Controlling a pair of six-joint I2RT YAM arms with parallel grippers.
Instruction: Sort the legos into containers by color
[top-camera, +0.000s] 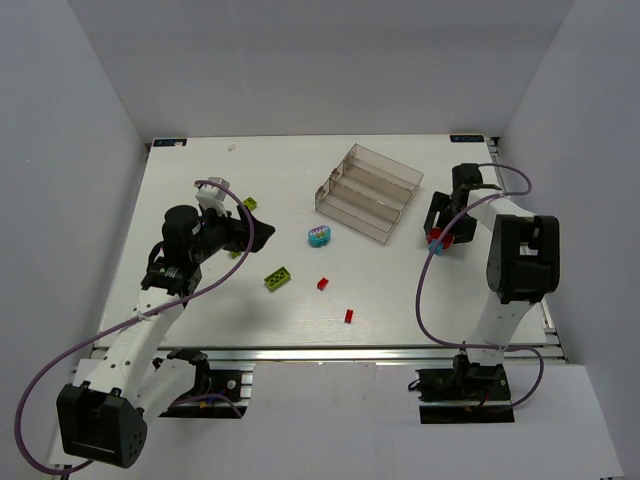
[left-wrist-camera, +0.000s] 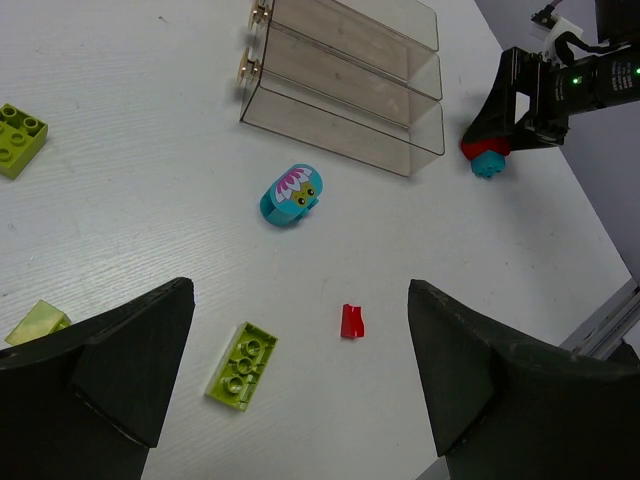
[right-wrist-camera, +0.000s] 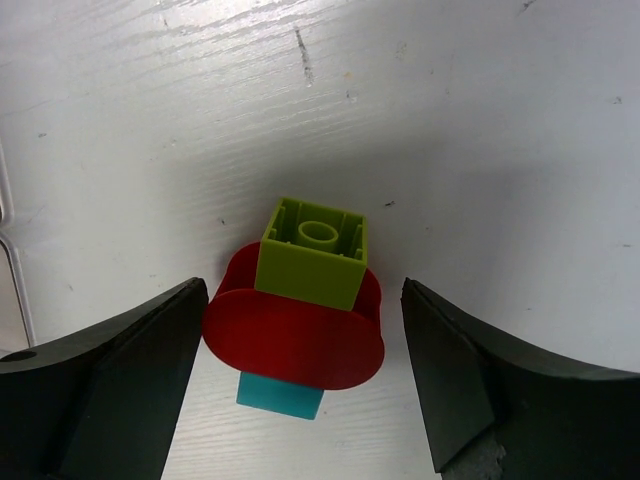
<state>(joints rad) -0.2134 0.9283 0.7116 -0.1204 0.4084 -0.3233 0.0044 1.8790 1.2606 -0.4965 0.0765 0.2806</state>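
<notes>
A stuck-together lego stack lies on the table between my right gripper's (right-wrist-camera: 302, 310) open fingers: a lime brick (right-wrist-camera: 312, 255), a red oval piece (right-wrist-camera: 295, 340) and a cyan brick (right-wrist-camera: 280, 398). The left finger (right-wrist-camera: 150, 360) is almost against the red piece; the right one stands apart. This stack (top-camera: 436, 238) lies just right of the clear tray (top-camera: 352, 222), whose containers hold nothing. My left gripper (left-wrist-camera: 300, 370) hangs open above a lime plate (left-wrist-camera: 242, 365) and a small red lego (left-wrist-camera: 352, 321). A cyan lego with magenta (left-wrist-camera: 291, 196) sits near the tray (left-wrist-camera: 420, 130).
More legos lie loose: a lime brick (left-wrist-camera: 20, 138) at the left, a translucent lime piece (left-wrist-camera: 38, 322) near my left finger, and a second small red brick (top-camera: 349, 315) toward the front edge. White walls enclose the table.
</notes>
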